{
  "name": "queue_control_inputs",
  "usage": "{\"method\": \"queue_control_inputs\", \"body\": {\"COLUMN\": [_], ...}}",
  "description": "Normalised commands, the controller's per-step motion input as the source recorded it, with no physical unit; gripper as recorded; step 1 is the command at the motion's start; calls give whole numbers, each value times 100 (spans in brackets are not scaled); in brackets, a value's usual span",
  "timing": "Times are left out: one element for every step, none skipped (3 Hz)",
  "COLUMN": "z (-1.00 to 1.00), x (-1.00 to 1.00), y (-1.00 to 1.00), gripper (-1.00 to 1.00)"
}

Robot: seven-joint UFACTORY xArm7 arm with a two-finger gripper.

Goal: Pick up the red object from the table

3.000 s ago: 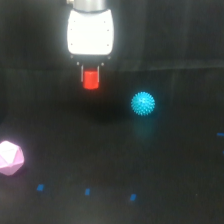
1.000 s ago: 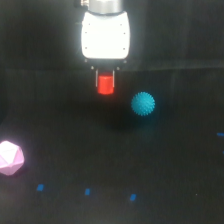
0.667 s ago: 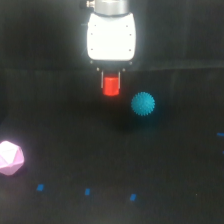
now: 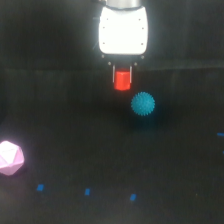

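A: Any bins or trays out there?

B: I can make out only loose pieces on the black table point(image 4: 60, 150). The red object point(image 4: 121, 80) is the one thing held by anything: it sits between the gripper's point(image 4: 122, 80) two thin silvery fingers point(image 4: 114, 75), which are closed against its sides.

A: Where is it, exactly?

B: Just under the white gripper body, upper middle of the exterior view. It looks clear of the tabletop, though the dark surface makes the gap hard to judge.

A: What's near it?

B: A cyan spiky ball point(image 4: 143, 104) lies just below it and toward the exterior view's right, close but apart. A pink polyhedron point(image 4: 10, 158) sits at the exterior view's left edge, partly cut off and well away. Small blue marks point(image 4: 87, 191) dot the near part of the table; between them and the block the surface is bare black.

A: And the block itself?

B: Small, bright red, stubby and roughly cylindrical, upright, smaller than the ball. The blur hides any facets.
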Motion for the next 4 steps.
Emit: {"method": "queue_control_inputs", "body": {"z": [-9,-60,9,-13], "x": [9,29,-3,22], "y": [18,-100,-5,-23], "gripper": [-74,-79,-92,-100]}}
